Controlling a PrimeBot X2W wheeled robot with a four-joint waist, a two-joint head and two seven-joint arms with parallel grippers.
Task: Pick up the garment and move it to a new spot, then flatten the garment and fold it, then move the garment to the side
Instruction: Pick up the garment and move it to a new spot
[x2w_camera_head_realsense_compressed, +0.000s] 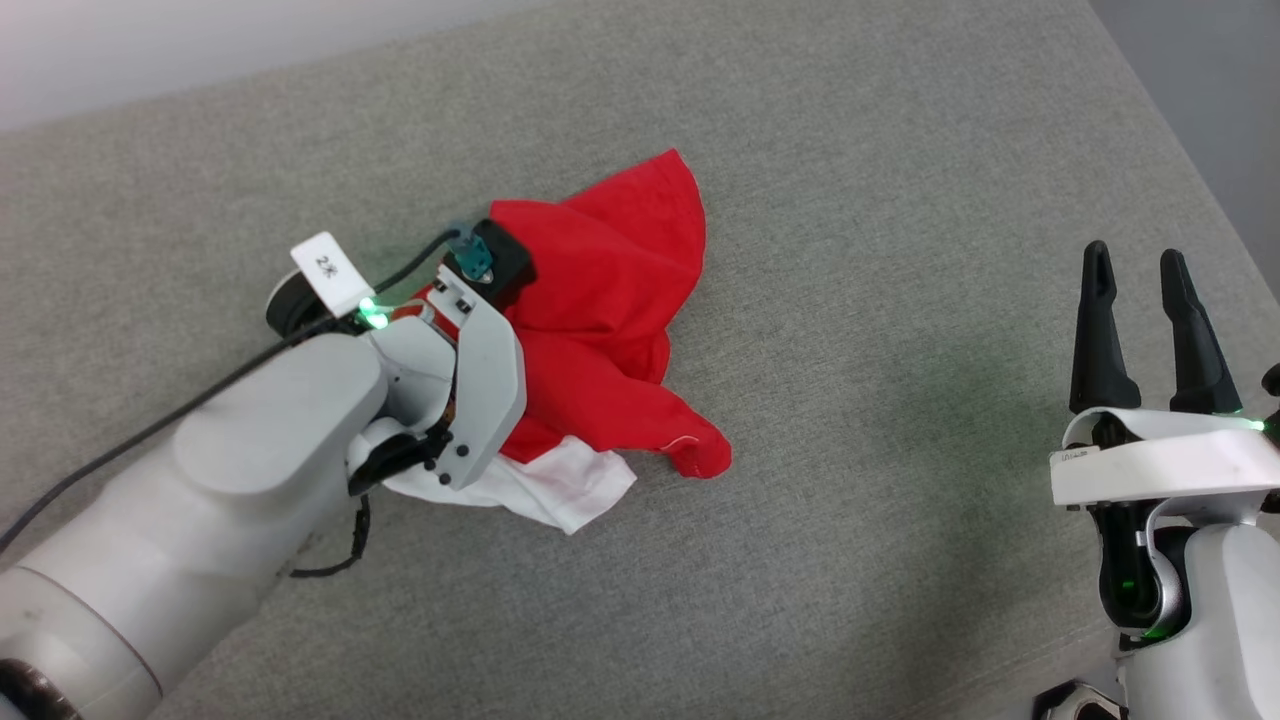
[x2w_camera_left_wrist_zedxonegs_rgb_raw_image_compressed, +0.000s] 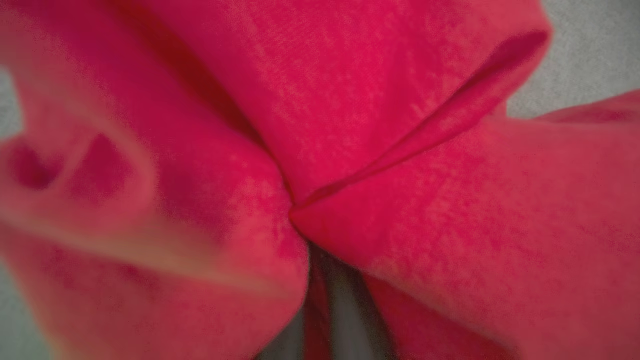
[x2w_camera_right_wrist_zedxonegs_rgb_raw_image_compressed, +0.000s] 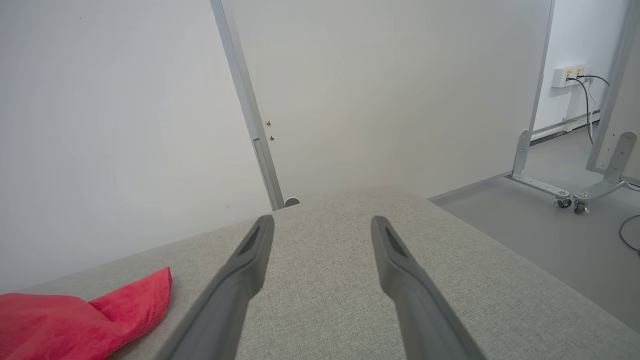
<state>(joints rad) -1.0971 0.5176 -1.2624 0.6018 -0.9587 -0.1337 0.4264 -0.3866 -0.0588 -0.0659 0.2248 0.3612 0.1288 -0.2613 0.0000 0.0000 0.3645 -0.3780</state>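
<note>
Red garment (x2w_camera_head_realsense_compressed: 600, 300) pinched by left gripper (x2w_camera_head_realsense_compressed: 478, 330), forearm (x2w_camera_head_realsense_compressed: 250, 440) angled down, right gripper (x2w_camera_head_realsense_compressed: 1140, 300) splayed, hovering well apart

Garment (x2w_camera_head_realsense_compressed: 600, 300) at mid-tabletop (x2w_camera_head_realsense_compressed: 850, 150), left jaws on its left part, right jaws well apart rightward.

Grey woven surface (x2w_camera_head_realsense_compressed: 900, 200) across centre. Right wrist view: white wall (x2w_camera_right_wrist_zedxonegs_rgb_raw_image_compressed: 125, 125) at 12 o'clock, wall socket (x2w_camera_right_wrist_zedxonegs_rgb_raw_image_compressed: 570, 76) at 2 o'clock, wheeled frame (x2w_camera_right_wrist_zedxonegs_rgb_raw_image_compressed: 545, 185) at 3 o'clock on grey floor (x2w_camera_right_wrist_zedxonegs_rgb_raw_image_compressed: 550, 240).
</note>
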